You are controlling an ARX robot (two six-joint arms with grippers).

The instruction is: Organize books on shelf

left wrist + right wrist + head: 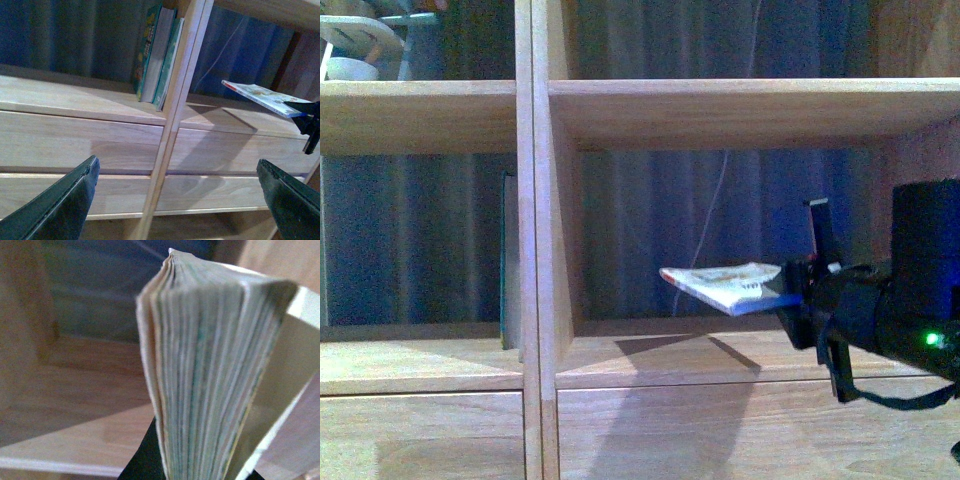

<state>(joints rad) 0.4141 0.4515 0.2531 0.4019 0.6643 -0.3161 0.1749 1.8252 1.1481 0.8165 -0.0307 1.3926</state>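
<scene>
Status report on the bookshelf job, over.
Right gripper shut on white paperback, held flat at right compartment of shelf. Left gripper open, empty. Other books upright in left compartment. Nothing seen blocking.

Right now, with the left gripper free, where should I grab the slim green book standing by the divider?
Pinch its outward-facing edge, coming straight in from the open front of the shelf. The slim green book stands upright, sandwiched between the divider and a thicker book, so both faces look blocked. The left gripper is open.
</scene>
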